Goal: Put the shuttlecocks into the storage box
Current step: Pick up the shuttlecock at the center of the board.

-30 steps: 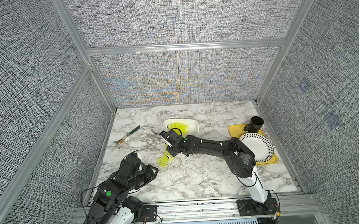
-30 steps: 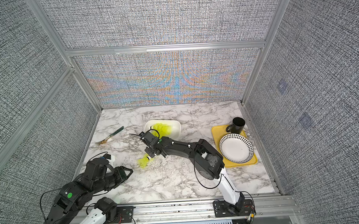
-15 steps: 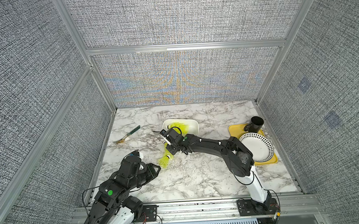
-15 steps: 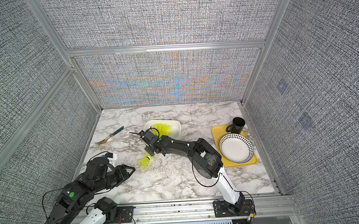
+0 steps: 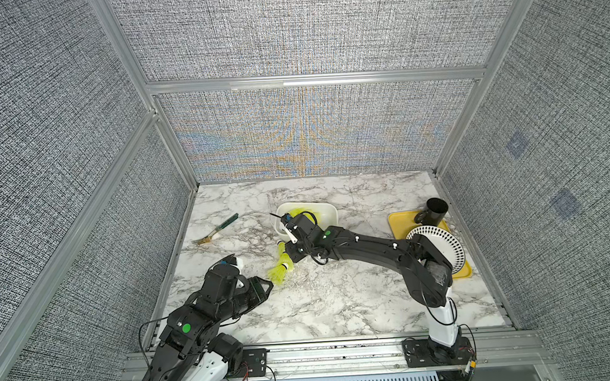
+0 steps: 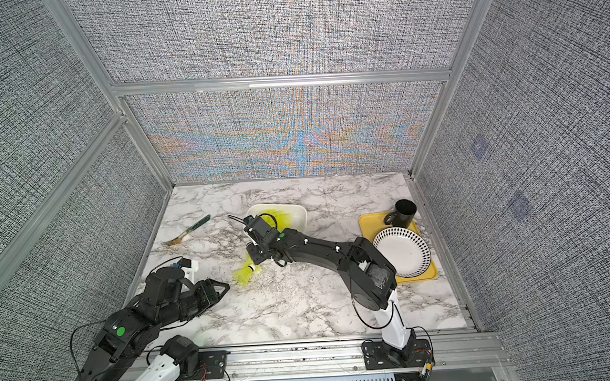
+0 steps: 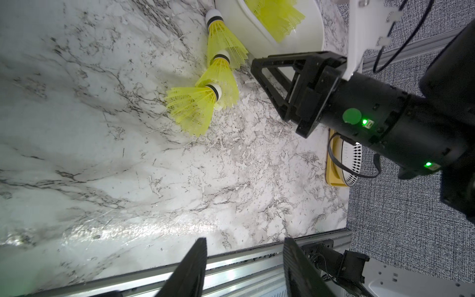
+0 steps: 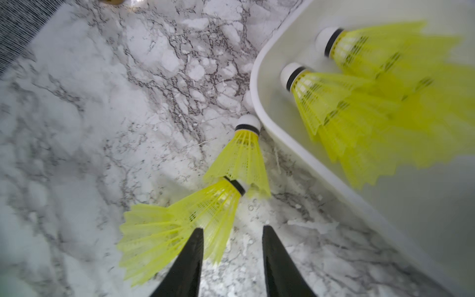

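Three shuttlecocks (image 7: 191, 108) are lying on the desk (image 5: 338, 304), mid-frame in both top views, just beside the storage box (image 5: 328, 211) lower-left corner — at least two more are sitting inside. The right gripper (image 8: 232, 228) and left gripper (image 7: 245, 239) are hanging open, empty.

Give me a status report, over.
Left gripper open, empty. Right gripper open at loose shuttlecocks beside storage box; more inside. No obstruction seen.

A white, grey-veined marble bench (image 5: 338, 304) lies under the left fingers (image 7: 191, 267), with bright glare (image 7: 123, 231) just ahead of them. Grey woven fabric panels (image 5: 306, 30) in aluminium frame rails (image 5: 312, 80) wall it in beyond and to both sides.
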`<state>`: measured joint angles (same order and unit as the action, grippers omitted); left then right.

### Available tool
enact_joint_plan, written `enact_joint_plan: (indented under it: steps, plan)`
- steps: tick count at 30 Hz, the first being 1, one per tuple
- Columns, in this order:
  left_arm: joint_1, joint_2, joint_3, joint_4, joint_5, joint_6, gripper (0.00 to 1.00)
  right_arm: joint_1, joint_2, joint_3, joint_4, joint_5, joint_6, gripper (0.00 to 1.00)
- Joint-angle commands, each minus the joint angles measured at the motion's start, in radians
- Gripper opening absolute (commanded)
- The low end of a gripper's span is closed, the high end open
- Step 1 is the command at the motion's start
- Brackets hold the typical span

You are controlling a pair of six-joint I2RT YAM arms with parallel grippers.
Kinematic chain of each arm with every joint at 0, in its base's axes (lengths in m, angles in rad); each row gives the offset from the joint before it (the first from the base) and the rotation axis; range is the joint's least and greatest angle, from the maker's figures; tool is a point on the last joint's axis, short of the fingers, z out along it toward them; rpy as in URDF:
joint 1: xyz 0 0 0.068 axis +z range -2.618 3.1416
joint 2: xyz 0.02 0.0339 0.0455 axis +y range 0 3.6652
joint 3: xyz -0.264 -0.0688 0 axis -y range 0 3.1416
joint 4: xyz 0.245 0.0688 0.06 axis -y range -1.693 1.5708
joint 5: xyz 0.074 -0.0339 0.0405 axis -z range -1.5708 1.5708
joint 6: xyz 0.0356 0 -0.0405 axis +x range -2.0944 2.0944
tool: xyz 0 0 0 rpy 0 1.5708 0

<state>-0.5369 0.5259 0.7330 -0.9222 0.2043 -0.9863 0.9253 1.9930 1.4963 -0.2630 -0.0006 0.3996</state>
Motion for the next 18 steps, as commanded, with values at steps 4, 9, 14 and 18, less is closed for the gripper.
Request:
enact_joint_plan:
  steps: [4,9,14,18]
  plan:
    - [0.001,-0.013,0.006,0.003,-0.009,0.009,0.51,-0.044,-0.025,-0.12,0.261,-0.228,0.569,0.4]
    - [0.001,-0.027,0.009,-0.01,-0.003,0.012,0.51,-0.047,-0.034,-0.209,0.449,-0.261,0.852,0.4]
    - [0.0,-0.034,0.017,-0.026,0.007,0.026,0.51,-0.046,-0.04,-0.31,0.638,-0.242,1.088,0.4]
    - [0.0,-0.038,0.022,-0.034,0.01,0.032,0.51,-0.045,-0.018,-0.326,0.719,-0.208,1.184,0.39]
